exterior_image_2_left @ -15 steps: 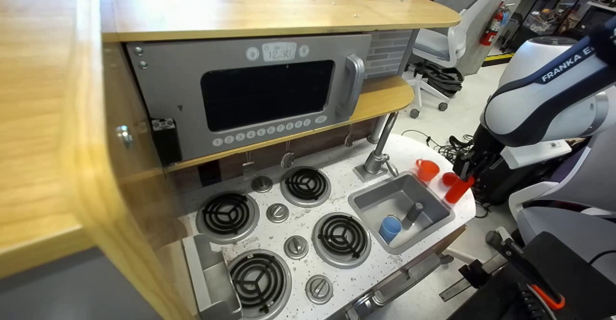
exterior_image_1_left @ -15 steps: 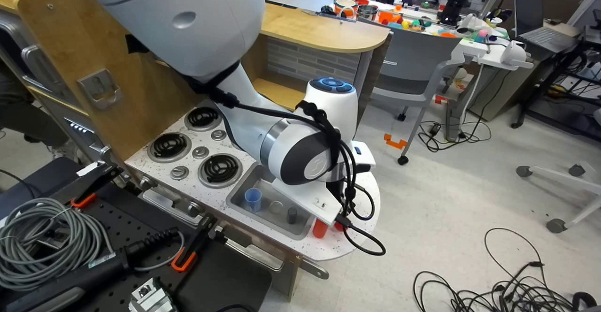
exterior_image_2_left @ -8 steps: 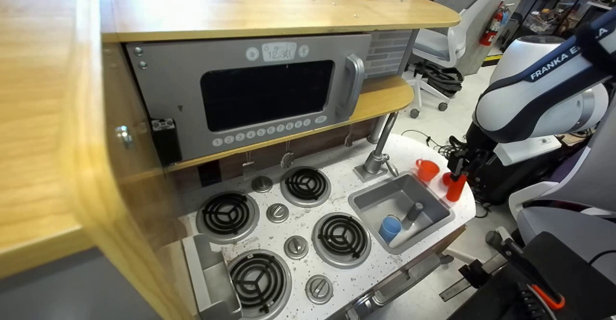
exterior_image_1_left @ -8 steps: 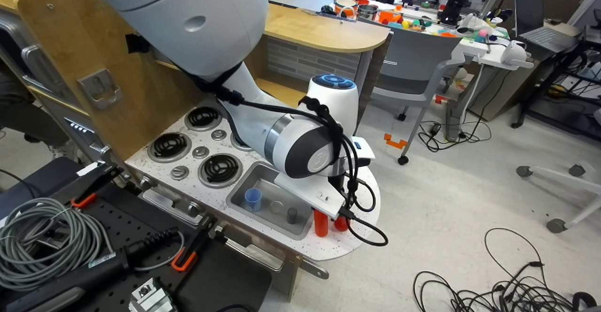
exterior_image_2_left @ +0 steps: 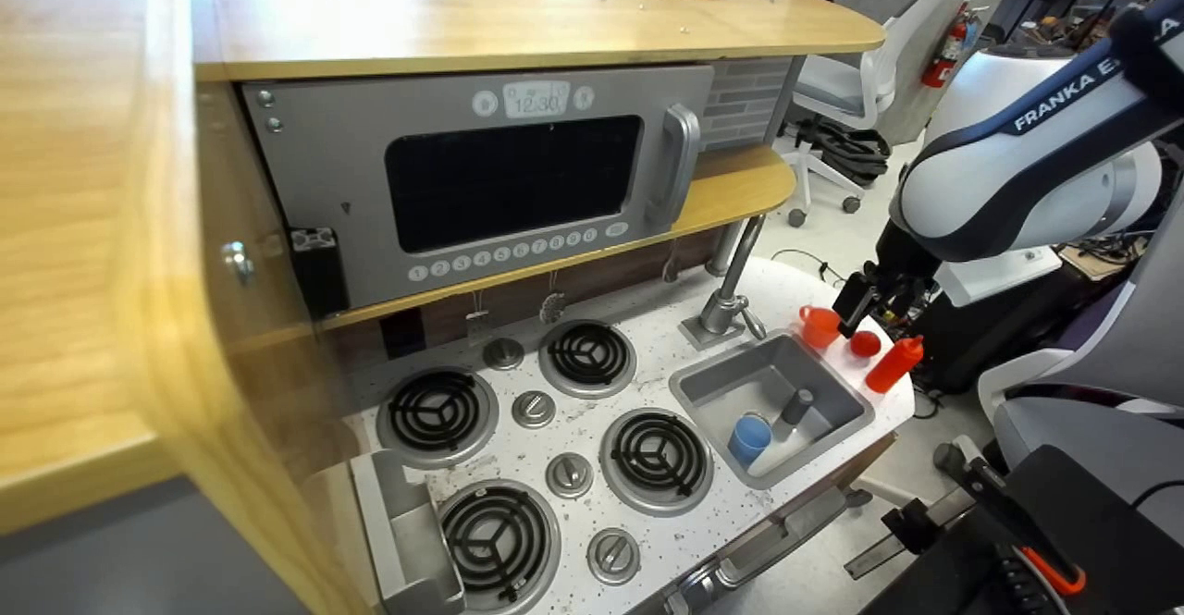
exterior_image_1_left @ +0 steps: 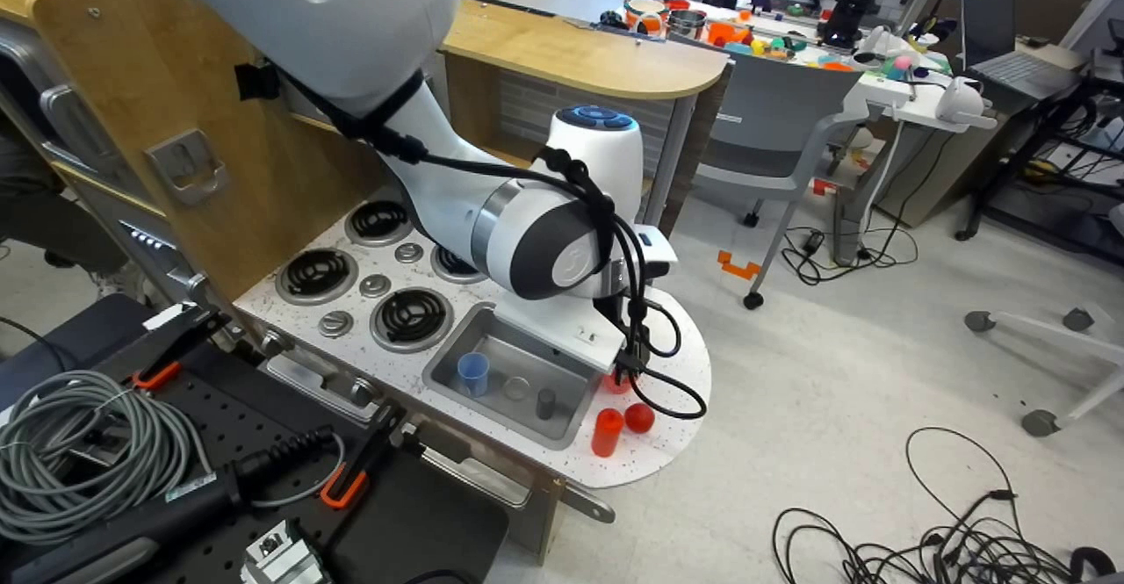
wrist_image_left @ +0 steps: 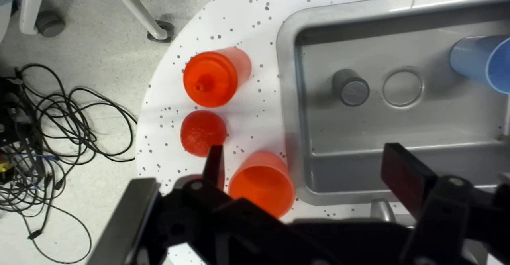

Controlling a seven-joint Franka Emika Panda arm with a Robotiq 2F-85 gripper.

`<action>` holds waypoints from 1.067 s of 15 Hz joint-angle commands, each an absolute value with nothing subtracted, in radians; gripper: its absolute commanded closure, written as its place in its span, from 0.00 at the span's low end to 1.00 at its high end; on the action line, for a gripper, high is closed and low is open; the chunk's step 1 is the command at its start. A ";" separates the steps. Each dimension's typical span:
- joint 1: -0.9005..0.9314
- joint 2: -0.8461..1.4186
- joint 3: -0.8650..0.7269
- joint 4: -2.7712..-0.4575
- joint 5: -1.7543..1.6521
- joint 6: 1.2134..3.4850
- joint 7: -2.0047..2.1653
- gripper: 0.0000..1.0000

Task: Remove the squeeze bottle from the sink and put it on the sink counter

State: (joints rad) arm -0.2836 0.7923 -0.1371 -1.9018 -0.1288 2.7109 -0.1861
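A red squeeze bottle (wrist_image_left: 217,77) stands upright, spout up, on the white counter (wrist_image_left: 267,30), just beside the sink (wrist_image_left: 287,97); the claw (wrist_image_left: 306,155) hangs apart from it, spread wide & pinching nothing. Job looks prob. done, so the main risk is undoing it. Should the arm (exterior_image_2_left: 1036,176) swing the bottle's way, the claw or the black cables (exterior_image_1_left: 600,205) drooping in loops could tip it, b/c it's tall & narrow (one way lies the sink, the other the counter's rounded edge). Lowering here looks risky too: in an exterior view a dark finger (exterior_image_2_left: 853,308) overlaps the red cup (exterior_image_2_left: 818,326), & whether they touch can't be told, so a dip could clip the rim. The red ball (wrist_image_left: 203,132), between bottle & cup, would prob. roll if nudged. Straight up first, then away, seems safest.

Up close, the bottle is orange-red, w/ a round cap & small spout; its body shows paler than the cap in the wrist view, poss. a bit see-through. No label or lettering can be made out in any of the views.
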 commanded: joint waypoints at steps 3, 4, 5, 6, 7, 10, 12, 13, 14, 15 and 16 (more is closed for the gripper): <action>-0.240 0.610 -0.144 -2.083 -0.137 2.754 -0.185 0.00; -0.236 0.583 -0.144 -2.109 -0.137 2.757 -0.185 0.00; -0.232 0.554 -0.146 -2.139 -0.137 2.760 -0.185 0.00; -0.226 0.527 -0.149 -2.164 -0.140 2.757 -0.182 0.00; -0.222 0.500 -0.152 -2.192 -0.141 2.765 -0.180 0.00; -0.212 0.440 -0.170 -2.221 -0.126 2.678 -0.141 0.00; -0.226 0.496 -0.153 -2.176 -0.126 2.716 -0.169 0.00; -0.226 0.496 -0.153 -2.176 -0.126 2.717 -0.169 0.00; -0.225 0.499 -0.152 -2.175 -0.126 2.717 -0.169 0.00; -0.225 0.502 -0.152 -2.175 -0.127 2.718 -0.169 0.00; -0.225 0.504 -0.152 -2.175 -0.127 2.718 -0.169 0.00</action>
